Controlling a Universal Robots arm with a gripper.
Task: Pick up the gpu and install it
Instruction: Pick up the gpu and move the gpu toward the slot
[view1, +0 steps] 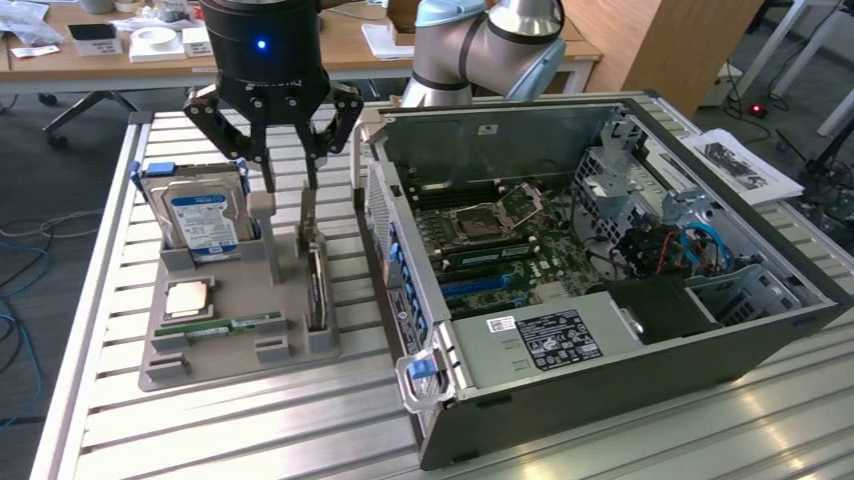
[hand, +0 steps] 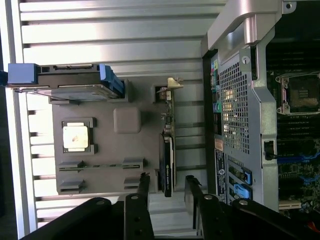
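The gripper (view1: 287, 195) hangs over the grey holder (view1: 227, 368) with its two fingers apart. In the wrist view the gripper (hand: 167, 179) straddles the gpu (hand: 167, 165). One finger stands on each side of the card, a sliver of gap shows on both sides, and nothing is clamped.

The gpu (view1: 316, 288) stands on its long edge in a slot at the side of the holder nearest the computer case (view1: 627, 330). Its long axis runs parallel to the case wall. The black cooler block sits at the end under the fingers, and the silver bracket is at the other end, level with the hard drive (view1: 200, 222).

The hard drive, blue-labelled, stands upright in its own slot in the same holder. A square processor chip (view1: 187, 297) lies flat, and a thin memory stick (view1: 227, 325) lies just beside it. A grey post (view1: 271, 250) rises from the holder between the hard drive and the card.

The case lies open just beside the holder on the exterior view's right, its motherboard (view1: 494, 235) exposed. Everything sits on a slatted metal table (view1: 240, 430).
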